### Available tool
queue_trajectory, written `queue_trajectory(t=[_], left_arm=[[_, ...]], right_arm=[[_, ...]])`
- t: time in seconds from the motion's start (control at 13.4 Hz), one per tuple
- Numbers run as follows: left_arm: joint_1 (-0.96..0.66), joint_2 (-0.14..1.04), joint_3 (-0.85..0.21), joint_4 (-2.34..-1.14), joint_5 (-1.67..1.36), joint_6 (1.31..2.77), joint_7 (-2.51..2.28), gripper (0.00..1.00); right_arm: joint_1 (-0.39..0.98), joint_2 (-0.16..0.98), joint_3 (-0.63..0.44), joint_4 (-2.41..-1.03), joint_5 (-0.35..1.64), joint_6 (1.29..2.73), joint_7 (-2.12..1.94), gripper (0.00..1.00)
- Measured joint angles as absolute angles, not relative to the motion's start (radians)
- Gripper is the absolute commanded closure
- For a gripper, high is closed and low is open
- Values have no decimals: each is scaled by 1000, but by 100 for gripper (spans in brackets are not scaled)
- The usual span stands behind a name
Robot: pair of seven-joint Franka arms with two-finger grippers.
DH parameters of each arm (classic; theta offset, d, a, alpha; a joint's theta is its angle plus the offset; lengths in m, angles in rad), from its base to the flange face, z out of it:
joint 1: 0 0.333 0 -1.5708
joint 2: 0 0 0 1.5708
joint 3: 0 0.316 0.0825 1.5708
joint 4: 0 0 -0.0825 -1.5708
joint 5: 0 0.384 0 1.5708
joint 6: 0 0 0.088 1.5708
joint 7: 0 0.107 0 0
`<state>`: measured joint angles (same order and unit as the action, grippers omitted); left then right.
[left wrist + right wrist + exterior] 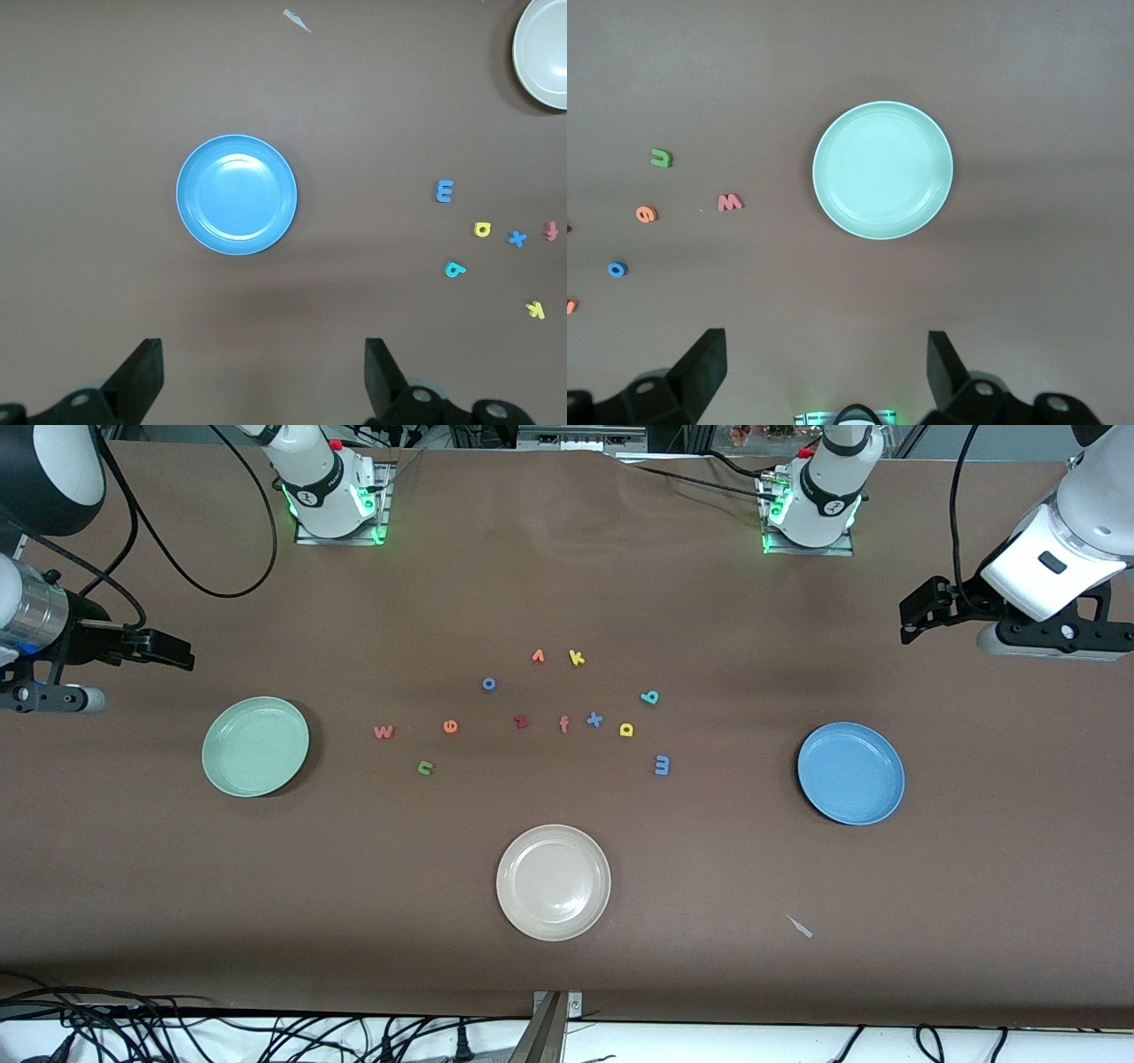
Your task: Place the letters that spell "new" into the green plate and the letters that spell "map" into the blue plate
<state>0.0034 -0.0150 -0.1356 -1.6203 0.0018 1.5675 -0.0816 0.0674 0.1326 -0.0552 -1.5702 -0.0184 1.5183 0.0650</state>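
Letters w [383, 732], e [450, 726] and n [425, 767] lie loose on the surface, between the wide-open, empty right gripper [168, 651] and the left gripper [921, 613] (also wide, empty). Green plate [255, 746] sits almost under the right gripper; lower squarely over w before pinching.

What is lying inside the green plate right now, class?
Nothing: the green plate holds no letters, and its whole inner surface shows bare in the right wrist view too. The green n, orange e and pinkish-red w lie on the table beside it.
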Motion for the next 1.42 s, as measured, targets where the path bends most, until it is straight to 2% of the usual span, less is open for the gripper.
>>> queue_trajectory(t=[1.42], left_arm=[[3,-10,-135,-1620,2,1568,-85,0]], right_arm=[[67,133,-55,-1570,-18,1518,49,0]])
